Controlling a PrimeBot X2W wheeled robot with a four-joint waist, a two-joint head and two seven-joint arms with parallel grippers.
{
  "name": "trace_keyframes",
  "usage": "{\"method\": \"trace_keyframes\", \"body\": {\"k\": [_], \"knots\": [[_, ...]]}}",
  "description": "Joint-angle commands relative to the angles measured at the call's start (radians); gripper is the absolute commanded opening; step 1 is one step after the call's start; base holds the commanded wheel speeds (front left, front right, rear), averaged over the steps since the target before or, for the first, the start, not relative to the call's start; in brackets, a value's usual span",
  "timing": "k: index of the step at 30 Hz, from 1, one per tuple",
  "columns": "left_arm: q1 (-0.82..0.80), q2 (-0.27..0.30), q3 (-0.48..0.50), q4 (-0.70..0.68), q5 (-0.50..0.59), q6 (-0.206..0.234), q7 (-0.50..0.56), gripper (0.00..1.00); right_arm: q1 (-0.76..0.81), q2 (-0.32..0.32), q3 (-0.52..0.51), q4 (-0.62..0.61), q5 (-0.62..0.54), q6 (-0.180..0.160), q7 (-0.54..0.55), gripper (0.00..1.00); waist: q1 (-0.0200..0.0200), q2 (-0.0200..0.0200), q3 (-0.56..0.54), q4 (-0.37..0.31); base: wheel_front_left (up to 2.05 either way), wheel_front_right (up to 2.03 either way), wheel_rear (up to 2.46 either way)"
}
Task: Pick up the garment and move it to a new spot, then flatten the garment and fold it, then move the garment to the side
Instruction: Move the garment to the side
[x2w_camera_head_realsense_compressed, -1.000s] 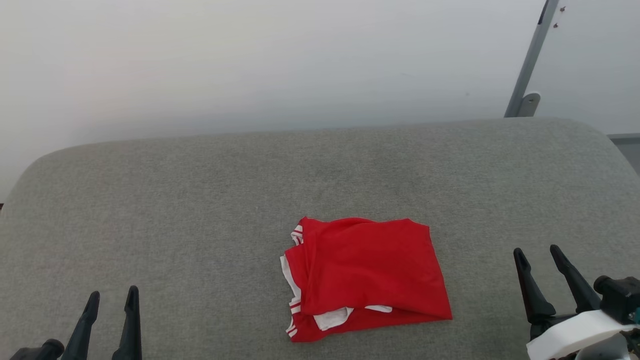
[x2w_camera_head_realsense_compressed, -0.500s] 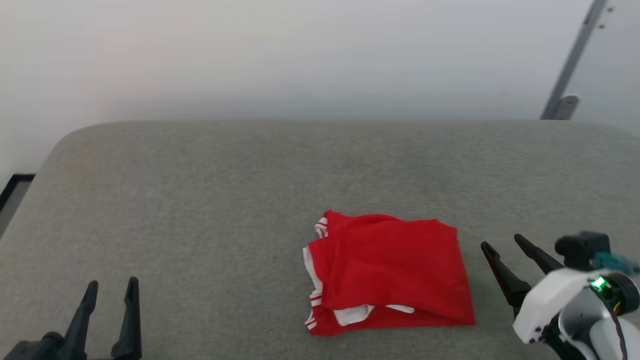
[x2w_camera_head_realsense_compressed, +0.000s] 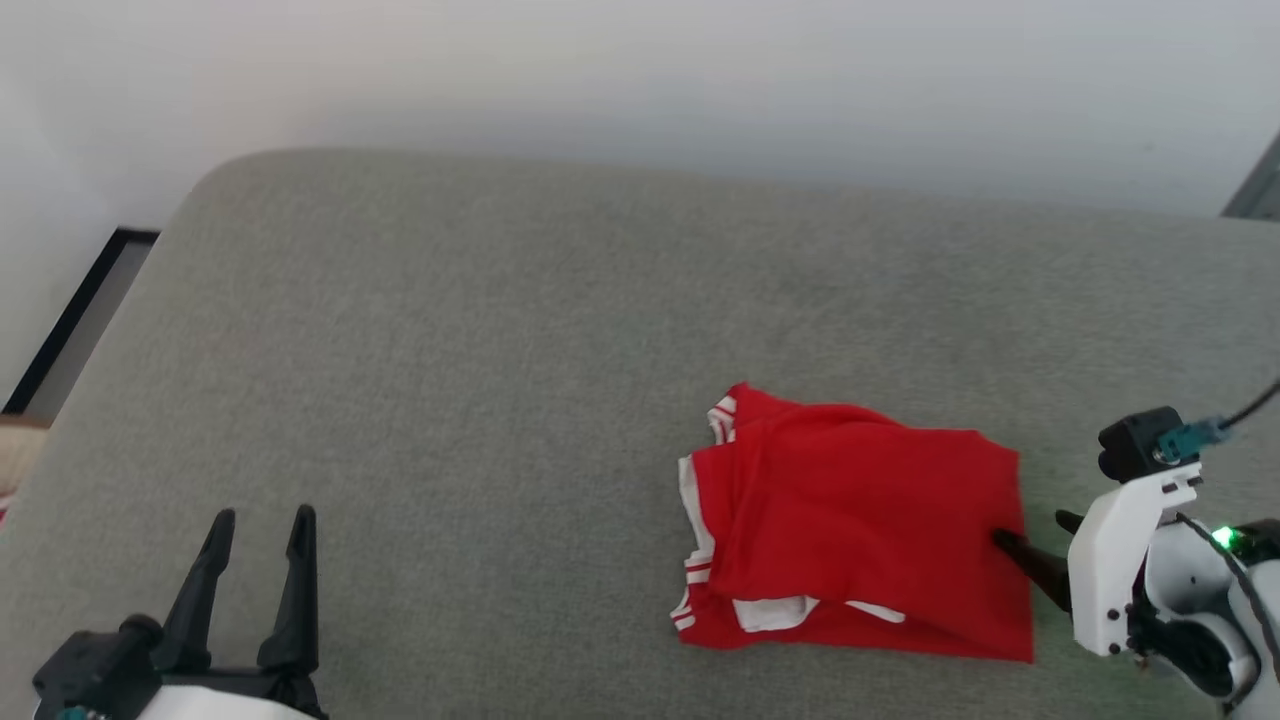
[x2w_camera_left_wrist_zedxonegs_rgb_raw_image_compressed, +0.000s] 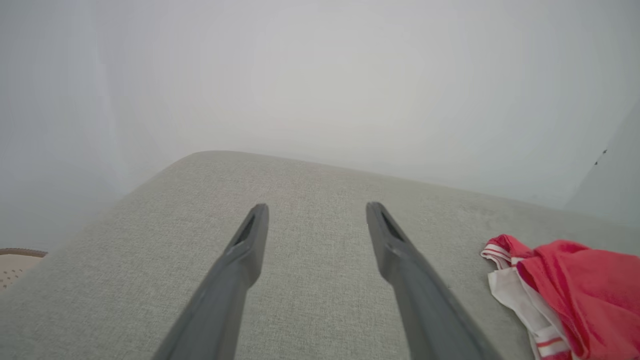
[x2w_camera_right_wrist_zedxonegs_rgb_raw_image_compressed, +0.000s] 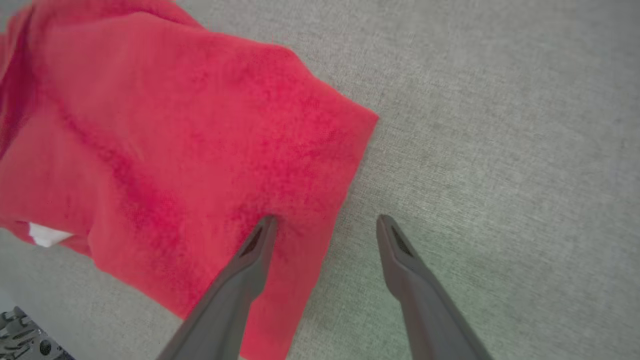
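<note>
Left claw: we see our left claw (x2w_camera_head_realsense_compressed: 262, 515) at the lower left, its two dark fingers spread apart and holding nothing, over bare grey fabric.
Surface: we have a grey upholstered surface (x2w_camera_head_realsense_compressed: 450, 350) with rounded corners, and a pale wall behind it.
Garment: we find the garment (x2w_camera_head_realsense_compressed: 860, 530) folded into a rough rectangle on the right part of the surface. Its white cuff ends with thin stripes stick out along its left and near edges.
Right claw: our right claw (x2w_camera_head_realsense_compressed: 1030, 528) is spread open at the garment's right edge. One fingertip (x2w_camera_right_wrist_zedxonegs_rgb_raw_image_compressed: 267, 225) rests on the red cloth and the other is over the grey fabric just beside it. It grips nothing.
</note>
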Motion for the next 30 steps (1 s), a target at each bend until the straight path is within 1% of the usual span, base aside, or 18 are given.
{"method": "trace_keyframes", "body": {"k": [1, 6, 12, 13, 14, 16, 20, 25, 30], "knots": [[-0.014, 0.000, 0.000, 0.000, -0.005, -0.002, -0.005, 1.00, -0.011, -0.004, 0.003, 0.003, 0.002, -0.001, 0.010, 1.00, 0.0000, 0.0000, 0.025, 0.022, 0.00, 0.00, 0.00], [-0.050, -0.004, -0.013, 0.006, -0.016, -0.002, -0.005, 1.00, -0.073, 0.005, 0.041, 0.063, 0.024, -0.001, 0.157, 1.00, 0.0000, 0.0000, 0.079, 0.044, 0.00, 0.00, 0.00], [-0.093, -0.013, -0.031, 0.014, -0.027, -0.002, -0.005, 1.00, -0.111, 0.079, 0.107, 0.148, 0.085, 0.000, 0.326, 1.00, 0.0000, 0.0000, 0.122, 0.062, 0.00, 0.00, 0.00], [-0.097, -0.014, -0.031, 0.015, -0.028, -0.002, -0.005, 1.00, -0.115, 0.089, 0.122, 0.146, 0.095, 0.002, 0.344, 0.48, 0.0000, 0.0000, 0.125, 0.063, 0.00, 0.00, 0.00], [-0.101, -0.015, -0.032, 0.017, -0.028, -0.002, -0.005, 1.00, -0.120, 0.092, 0.132, 0.141, 0.106, 0.003, 0.355, 0.00, 0.0000, 0.0000, 0.130, 0.064, 0.00, 0.00, 0.00], [-0.109, -0.019, -0.031, 0.018, -0.031, -0.002, -0.005, 1.00, -0.137, 0.090, 0.134, 0.130, 0.120, 0.003, 0.357, 0.00, 0.0000, 0.0000, 0.138, 0.062, 0.00, 0.00, 0.00], [-0.121, -0.021, -0.013, 0.019, -0.036, -0.002, -0.005, 1.00, -0.181, 0.064, 0.098, 0.105, 0.132, 0.002, 0.328, 0.00, 0.0000, 0.0000, 0.148, 0.050, 0.00, 0.00, 0.00], [-0.134, -0.015, 0.013, 0.004, -0.030, -0.002, -0.005, 1.00, -0.228, 0.019, 0.065, 0.055, 0.123, -0.001, 0.309, 0.00, 0.0000, 0.0000, 0.153, 0.015, 0.00, 0.00, 0.00], [-0.151, -0.006, 0.005, -0.012, -0.010, -0.002, -0.005, 1.00, -0.262, -0.026, 0.034, 0.012, 0.108, -0.001, 0.287, 0.00, 0.0000, 0.0000, 0.166, -0.030, 0.00, 0.00, 0.00]]}}
